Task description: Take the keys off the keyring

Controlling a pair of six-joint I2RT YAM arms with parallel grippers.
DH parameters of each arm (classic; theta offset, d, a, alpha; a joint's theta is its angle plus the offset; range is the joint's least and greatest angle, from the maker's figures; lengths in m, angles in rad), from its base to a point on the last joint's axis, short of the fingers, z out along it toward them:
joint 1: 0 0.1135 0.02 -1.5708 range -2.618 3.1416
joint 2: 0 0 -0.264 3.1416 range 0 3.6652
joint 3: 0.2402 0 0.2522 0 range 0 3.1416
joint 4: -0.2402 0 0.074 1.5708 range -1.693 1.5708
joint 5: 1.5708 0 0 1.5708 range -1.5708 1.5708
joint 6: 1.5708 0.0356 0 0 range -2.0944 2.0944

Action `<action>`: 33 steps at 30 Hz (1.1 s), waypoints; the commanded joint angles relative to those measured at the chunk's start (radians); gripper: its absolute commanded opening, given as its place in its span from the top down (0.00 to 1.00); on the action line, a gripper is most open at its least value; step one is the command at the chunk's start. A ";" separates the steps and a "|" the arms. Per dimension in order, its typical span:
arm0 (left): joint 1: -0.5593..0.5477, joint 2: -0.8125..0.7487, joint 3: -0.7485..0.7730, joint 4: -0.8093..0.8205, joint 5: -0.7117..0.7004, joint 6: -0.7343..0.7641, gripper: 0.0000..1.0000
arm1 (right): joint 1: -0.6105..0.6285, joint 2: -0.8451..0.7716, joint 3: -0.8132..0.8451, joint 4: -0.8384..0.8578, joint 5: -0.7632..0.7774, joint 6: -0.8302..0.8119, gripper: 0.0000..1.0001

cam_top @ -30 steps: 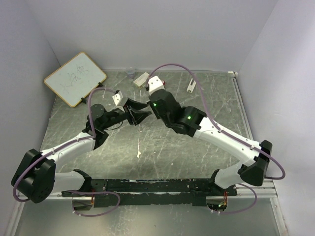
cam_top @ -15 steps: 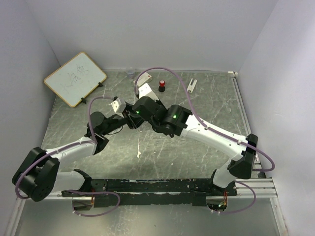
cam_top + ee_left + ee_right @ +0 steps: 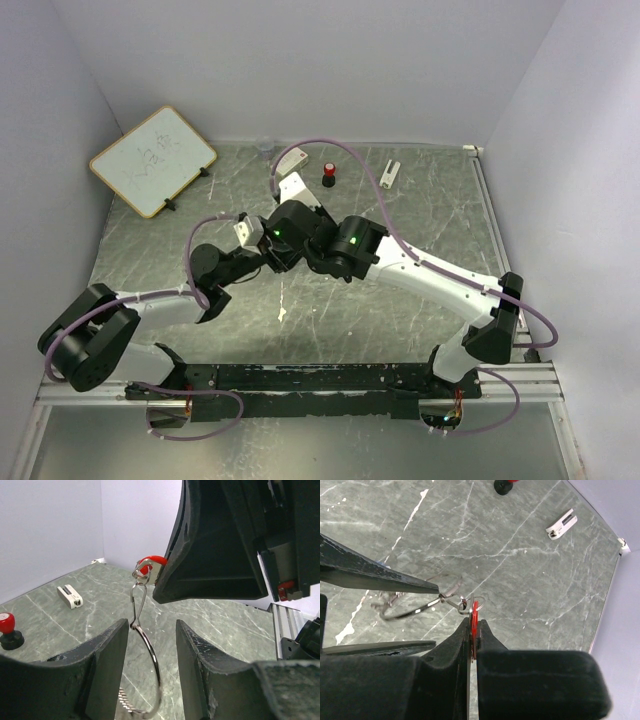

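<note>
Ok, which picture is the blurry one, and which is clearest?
Right wrist view: the keyring looks smeared at one end, though the red-headed key is sharp. Left wrist view: clearest, the ring's wire blurred at its lower end but with bright glints. Top external view: evenly lit, but the arms hide the ring.

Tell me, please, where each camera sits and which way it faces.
Top external: overhead from behind, facing down on the marbled green table; left arm, right arm show.
Left wrist: faces along the table; open left gripper flanks thin silvery keyring.
Right wrist: faces down; right gripper shut on the red-headed key.
Wrist views share keyring and key.
</note>
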 commanded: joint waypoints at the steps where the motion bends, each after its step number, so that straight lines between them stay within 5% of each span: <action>1: -0.033 0.018 0.028 0.064 -0.083 0.051 0.47 | 0.012 0.008 0.034 -0.011 0.032 0.014 1.00; 8: -0.073 0.030 0.013 0.087 -0.202 0.099 0.48 | 0.023 -0.004 0.025 -0.002 0.027 0.015 1.00; 33: -0.107 0.101 0.038 0.143 -0.288 0.115 0.50 | 0.040 -0.023 -0.005 0.014 0.030 0.014 1.00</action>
